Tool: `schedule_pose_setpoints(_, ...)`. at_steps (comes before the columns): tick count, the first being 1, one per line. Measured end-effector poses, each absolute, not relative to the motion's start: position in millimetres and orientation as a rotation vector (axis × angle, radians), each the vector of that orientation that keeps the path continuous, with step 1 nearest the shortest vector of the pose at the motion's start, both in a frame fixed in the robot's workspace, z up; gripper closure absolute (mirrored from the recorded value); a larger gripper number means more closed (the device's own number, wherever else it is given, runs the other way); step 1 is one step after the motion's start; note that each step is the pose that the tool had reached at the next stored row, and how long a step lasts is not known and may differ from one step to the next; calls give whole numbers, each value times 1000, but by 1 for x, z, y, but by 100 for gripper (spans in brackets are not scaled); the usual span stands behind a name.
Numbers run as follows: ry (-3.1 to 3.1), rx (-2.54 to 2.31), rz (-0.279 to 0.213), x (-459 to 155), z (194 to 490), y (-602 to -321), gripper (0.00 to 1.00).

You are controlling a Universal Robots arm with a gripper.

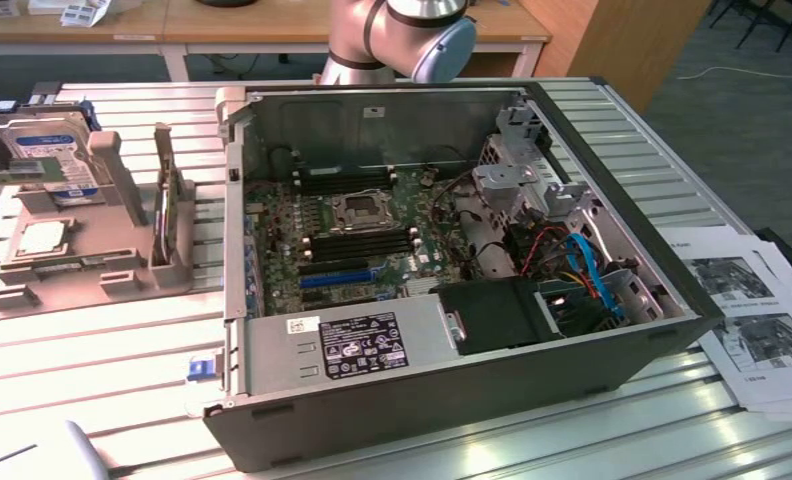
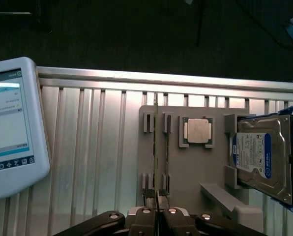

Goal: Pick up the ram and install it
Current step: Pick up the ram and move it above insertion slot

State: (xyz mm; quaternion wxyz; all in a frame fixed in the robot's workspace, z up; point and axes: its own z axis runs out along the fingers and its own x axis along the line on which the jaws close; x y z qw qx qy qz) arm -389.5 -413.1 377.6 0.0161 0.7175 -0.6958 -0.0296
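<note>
The ram (image 1: 175, 220) (image 2: 156, 147) is a long, thin, narrow board; in the exterior view it is held with its long edge down, upright, its face dark and hard to read; in the wrist view it is seen edge-on from above, a fine straight line with a faint greenish-yellow tint along its length; it is held in the gripper's fingers above the grey holder (image 1: 89, 270) (image 2: 173, 162), its two ends free of the small slotted posts; it is at the exterior view's far left, left of the open computer case, apart from it and not yet installed.
</note>
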Motion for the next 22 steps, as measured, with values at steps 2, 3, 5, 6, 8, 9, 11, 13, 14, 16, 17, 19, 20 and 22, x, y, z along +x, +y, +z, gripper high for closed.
schedule_pose_setpoints(2, -2164, 2231, -92, -390, 379, -413, 88)
schedule_pose_setpoints(3, -2164, 2231, -92, -390, 379, -413, 88)
schedule_pose_setpoints(5, -2164, 2231, -92, -390, 379, -413, 88)
schedule_pose_setpoints(6, -2164, 2231, -92, -390, 379, -413, 88)
schedule_pose_setpoints(8, -2164, 2231, -92, -389, 379, -413, 88)
schedule_pose_setpoints(9, -2163, 2231, -92, -388, 379, -413, 88)
schedule_pose_setpoints(11, -2164, 2231, -92, -386, 379, -413, 88)
schedule_pose_setpoints(13, -2164, 2231, -92, -383, 379, -413, 88)
schedule_pose_setpoints(14, -2164, 2231, -92, -381, 379, -413, 88)
schedule_pose_setpoints(16, -2164, 2231, -92, -377, 379, -413, 88)
schedule_pose_setpoints(17, -2164, 2231, -92, -374, 379, -413, 88)
schedule_pose_setpoints(19, -2164, 2231, -92, -368, 379, -413, 88)
schedule_pose_setpoints(20, -2164, 2231, -92, -365, 379, -413, 88)
schedule_pose_setpoints(22, -2164, 2231, -92, -358, 379, -414, 88)
